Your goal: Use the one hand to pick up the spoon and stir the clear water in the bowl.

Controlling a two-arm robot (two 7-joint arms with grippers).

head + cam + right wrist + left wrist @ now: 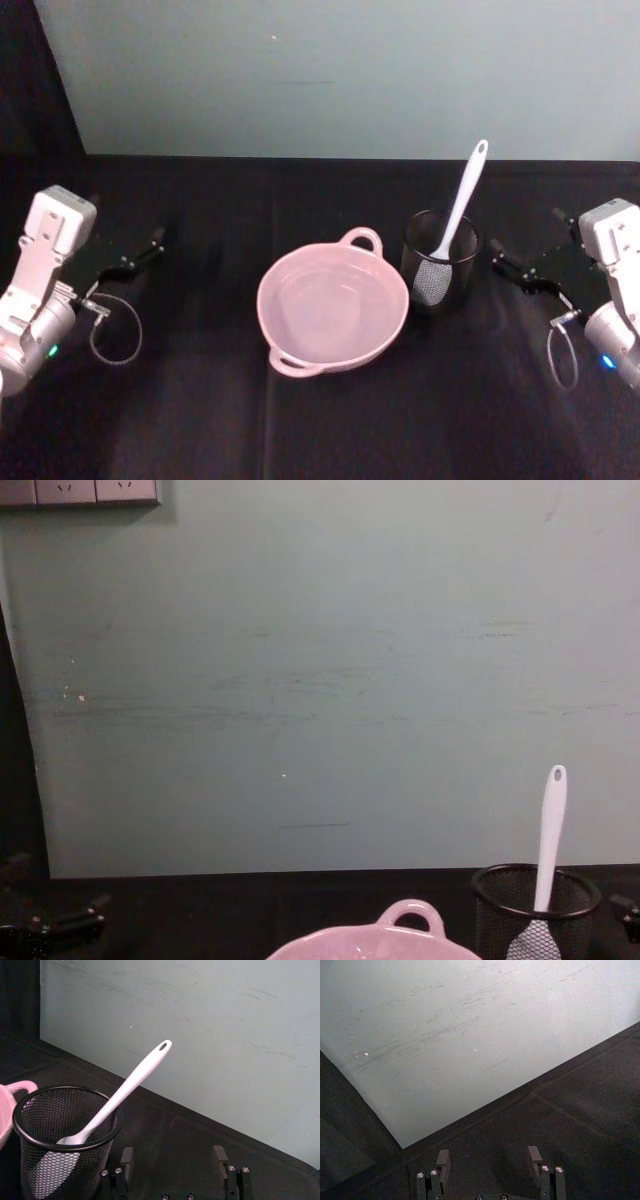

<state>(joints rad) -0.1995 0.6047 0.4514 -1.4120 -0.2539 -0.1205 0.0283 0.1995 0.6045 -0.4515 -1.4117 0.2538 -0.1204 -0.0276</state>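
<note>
A black-clothed table [200, 420] bears the pink bowl [285, 285] and, just beside it, a black mesh cup [462, 280].

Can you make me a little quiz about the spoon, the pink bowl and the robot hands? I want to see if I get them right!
1. True or false: the spoon is lying inside the pink bowl.
2. Which one is nearer the mesh cup? A) the left gripper B) the right gripper
3. Fill in the gap: both grippers sit off to the sides, holding nothing, with their fingers ____.

Key:
1. False. It stands head down in the black mesh cup beside the bowl, with its handle leaning out over the rim.
2. B
3. open
</note>
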